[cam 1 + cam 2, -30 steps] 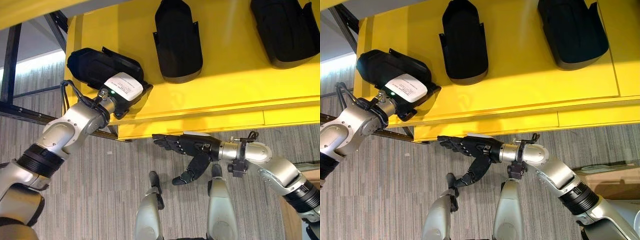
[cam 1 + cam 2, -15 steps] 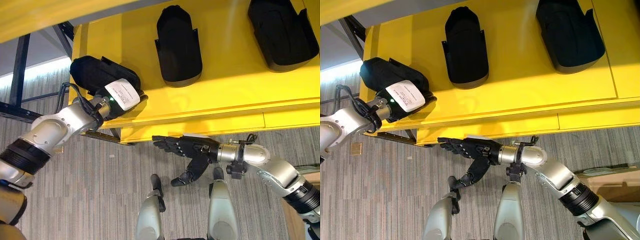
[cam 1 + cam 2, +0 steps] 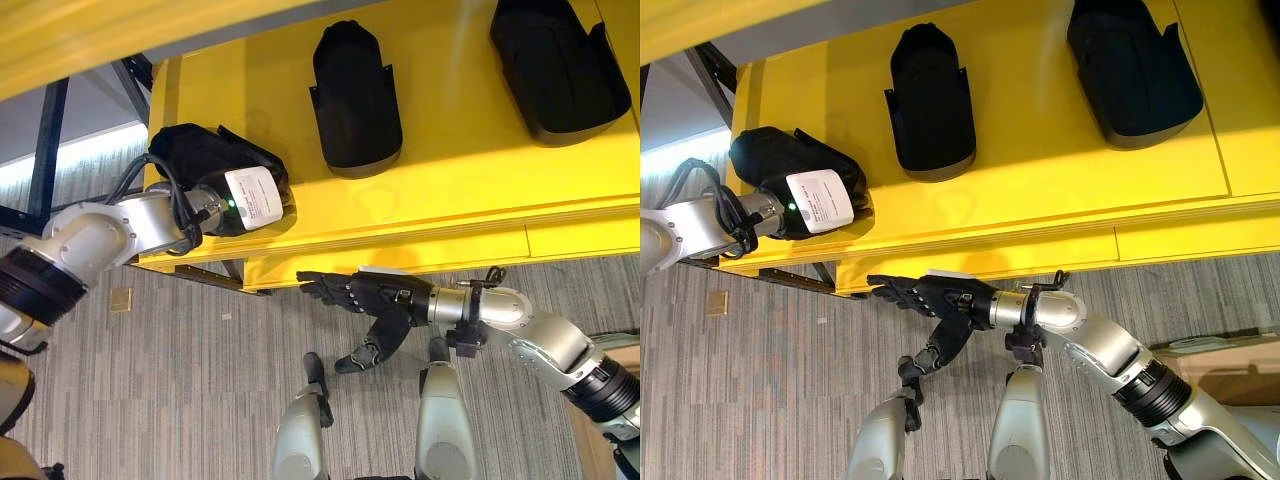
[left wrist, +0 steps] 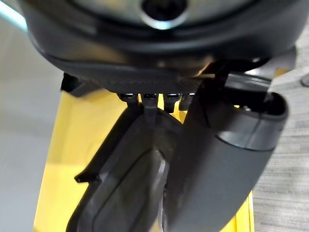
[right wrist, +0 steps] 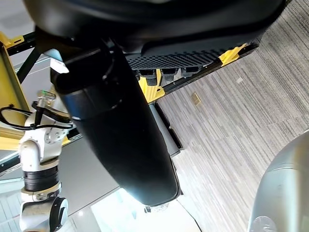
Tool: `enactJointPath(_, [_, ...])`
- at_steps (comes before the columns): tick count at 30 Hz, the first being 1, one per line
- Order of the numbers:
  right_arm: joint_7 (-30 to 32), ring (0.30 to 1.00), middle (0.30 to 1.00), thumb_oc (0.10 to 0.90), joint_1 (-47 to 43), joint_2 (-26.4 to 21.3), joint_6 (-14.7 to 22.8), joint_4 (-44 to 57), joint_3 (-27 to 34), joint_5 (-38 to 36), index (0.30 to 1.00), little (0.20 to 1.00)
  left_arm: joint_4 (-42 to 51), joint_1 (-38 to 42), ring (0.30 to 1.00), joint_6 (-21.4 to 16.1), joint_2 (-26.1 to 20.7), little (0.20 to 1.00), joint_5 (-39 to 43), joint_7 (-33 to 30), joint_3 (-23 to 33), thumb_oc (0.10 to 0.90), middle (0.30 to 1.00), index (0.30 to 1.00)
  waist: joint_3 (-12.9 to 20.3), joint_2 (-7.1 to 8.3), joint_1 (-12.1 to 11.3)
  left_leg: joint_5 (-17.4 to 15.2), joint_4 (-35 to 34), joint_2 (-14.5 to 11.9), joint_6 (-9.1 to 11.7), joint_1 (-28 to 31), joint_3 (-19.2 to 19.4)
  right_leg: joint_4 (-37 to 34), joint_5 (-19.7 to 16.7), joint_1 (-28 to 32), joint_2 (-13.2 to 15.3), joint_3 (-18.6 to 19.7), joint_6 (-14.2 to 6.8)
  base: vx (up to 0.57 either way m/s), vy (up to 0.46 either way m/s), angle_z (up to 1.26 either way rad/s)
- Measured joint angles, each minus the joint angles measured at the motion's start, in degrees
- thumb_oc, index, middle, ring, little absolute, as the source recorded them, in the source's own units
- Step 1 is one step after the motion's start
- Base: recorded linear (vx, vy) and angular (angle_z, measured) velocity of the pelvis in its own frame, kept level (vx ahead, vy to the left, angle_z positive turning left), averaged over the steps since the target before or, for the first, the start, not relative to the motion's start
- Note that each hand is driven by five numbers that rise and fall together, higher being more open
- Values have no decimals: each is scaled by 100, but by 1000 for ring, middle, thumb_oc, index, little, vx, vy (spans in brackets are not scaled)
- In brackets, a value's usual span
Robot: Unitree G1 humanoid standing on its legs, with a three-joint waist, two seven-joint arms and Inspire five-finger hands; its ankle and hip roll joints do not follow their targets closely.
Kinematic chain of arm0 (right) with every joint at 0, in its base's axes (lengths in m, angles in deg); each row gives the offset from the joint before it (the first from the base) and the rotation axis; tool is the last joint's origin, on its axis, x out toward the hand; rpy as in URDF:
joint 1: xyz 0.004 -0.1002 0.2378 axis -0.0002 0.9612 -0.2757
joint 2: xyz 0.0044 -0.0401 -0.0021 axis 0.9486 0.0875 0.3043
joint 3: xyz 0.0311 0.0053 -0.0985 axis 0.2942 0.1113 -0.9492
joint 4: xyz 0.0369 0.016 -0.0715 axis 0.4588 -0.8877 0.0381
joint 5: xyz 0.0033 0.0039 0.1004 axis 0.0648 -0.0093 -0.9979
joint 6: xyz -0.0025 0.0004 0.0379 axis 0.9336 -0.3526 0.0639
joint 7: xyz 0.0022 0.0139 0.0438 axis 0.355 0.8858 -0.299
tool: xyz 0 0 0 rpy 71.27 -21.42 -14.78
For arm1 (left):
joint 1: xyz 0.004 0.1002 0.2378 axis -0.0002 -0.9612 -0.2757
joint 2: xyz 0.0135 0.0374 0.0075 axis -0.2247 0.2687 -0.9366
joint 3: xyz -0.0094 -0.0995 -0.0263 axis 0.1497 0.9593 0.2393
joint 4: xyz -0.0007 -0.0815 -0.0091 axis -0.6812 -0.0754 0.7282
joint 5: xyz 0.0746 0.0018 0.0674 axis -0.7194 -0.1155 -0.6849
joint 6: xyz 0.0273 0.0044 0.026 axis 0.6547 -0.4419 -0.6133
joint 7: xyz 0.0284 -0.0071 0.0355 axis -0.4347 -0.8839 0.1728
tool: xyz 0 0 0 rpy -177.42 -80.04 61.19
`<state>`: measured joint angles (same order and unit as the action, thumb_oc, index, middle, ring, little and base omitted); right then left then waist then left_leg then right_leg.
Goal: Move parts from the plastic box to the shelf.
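Note:
My left hand [image 3: 238, 200] is spread wide on a black moulded part [image 3: 195, 160] and holds it at the left end of the yellow shelf [image 3: 450, 190]. The left wrist view shows the thumb [image 4: 227, 159] straight over that part [image 4: 125, 193], with the fingers behind it. Two more black parts [image 3: 355, 90] [image 3: 555, 70] lie farther right on the shelf. My right hand [image 3: 370, 295] hangs below the shelf's front edge, open and holding nothing, its fingers straight and pointing left.
A black metal frame post [image 3: 45, 140] stands left of the shelf. Grey striped carpet [image 3: 180, 380] lies below, with a small tan square [image 3: 120, 298] on it. A cardboard box [image 3: 1230, 350] sits at the lower right.
My left hand has risen a little, and the part is still at the shelf's left end. The right hand has hardly moved.

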<state>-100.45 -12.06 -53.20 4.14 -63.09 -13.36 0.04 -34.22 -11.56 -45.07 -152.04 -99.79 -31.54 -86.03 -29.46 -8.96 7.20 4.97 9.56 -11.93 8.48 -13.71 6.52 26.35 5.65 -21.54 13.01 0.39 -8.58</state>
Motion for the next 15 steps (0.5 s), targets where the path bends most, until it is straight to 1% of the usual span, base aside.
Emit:
enactJointPath(3, [67,1000,1000,900,-16,-6,-2,0,-16,-93,1000,1000,7,148,1000,-96,-4,1000,-122,-101,-124,900,1000,1000,0,0,37,-8,0,2,-2,0,8,-9,-1,1,1,4,-1,0,0,0])
enactJointPath(4, [88,1000,1000,900,-44,3,-2,0,-20,-101,1000,1000,17,148,1000,-76,-5,1000,-117,-122,-125,900,1000,1000,0,0,47,-11,1,3,-3,1,13,-10,-2,1,2,6,-3,-3,-39,-2])
enactJointPath(5, [94,1000,1000,900,-83,4,-1,0,-19,-102,1000,1000,76,125,1000,46,-5,1000,-105,-144,-140,900,1000,1000,0,-1,60,-12,1,2,-3,1,14,-10,-2,0,1,7,-3,-8,-50,-1])
enactJointPath(6, [94,1000,1000,900,-91,5,-1,0,-18,-102,1000,1000,136,64,1000,223,-5,1000,-79,-187,-141,900,1000,1000,0,-1,58,-12,1,1,-3,2,14,-9,-2,-1,0,7,-3,-19,-86,-1])
enactJointPath(7, [94,1000,1000,900,-89,14,-1,0,-20,-102,1000,1000,156,-30,1000,490,-5,1000,115,-199,-143,900,1000,1000,0,-1,52,-13,1,1,-2,1,14,-10,-2,-1,-1,7,-3,-15,-101,-1])
enactJointPath(8, [94,1000,1000,900,-65,40,14,-1,-17,-99,1000,1000,201,-253,1000,867,-4,1000,175,-228,-57,900,1000,1000,0,-1,37,-12,2,-1,-1,5,9,34,-3,1,-4,6,-4,-11,-106,-1])
enactJointPath(9, [92,1000,1000,900,25,100,39,-2,-11,-96,1000,1000,223,-774,1000,1247,27,1000,309,-398,298,900,1000,1000,0,-1,21,-12,0,-19,-1,7,-3,44,0,-1,-28,2,0,-5,-79,-3])
enactJointPath(10, [92,1000,1000,900,185,210,117,-5,20,-92,1000,1000,148,-1318,1000,1467,52,1000,305,-701,694,900,1000,1000,0,0,8,-20,2,-64,13,10,-4,34,-3,3,-72,-2,12,2,-68,-6])
enactJointPath(12, [84,1000,1000,900,191,330,144,-12,-29,-75,1000,1000,-383,-1626,1000,1630,97,1000,192,-1127,802,900,1000,1000,0,0,-14,-15,8,-100,31,24,-2,46,-16,6,-110,-1,38,15,-56,-6])
enactJointPath(13, [86,1000,1000,900,191,368,166,-15,-30,-68,1000,1000,-614,-1749,1000,1777,131,1000,67,-1308,838,900,1000,1000,0,0,-19,-18,10,-109,37,45,0,22,-13,22,-119,2,44,0,0,0])
enactJointPath(15, [86,1000,1000,900,190,420,241,-15,-30,25,1000,1000,-1012,-1780,1000,1972,213,1000,57,-1435,831,900,1000,1000,0,0,-75,-30,9,-124,32,98,-3,2,-13,79,-136,2,56,0,0,0])
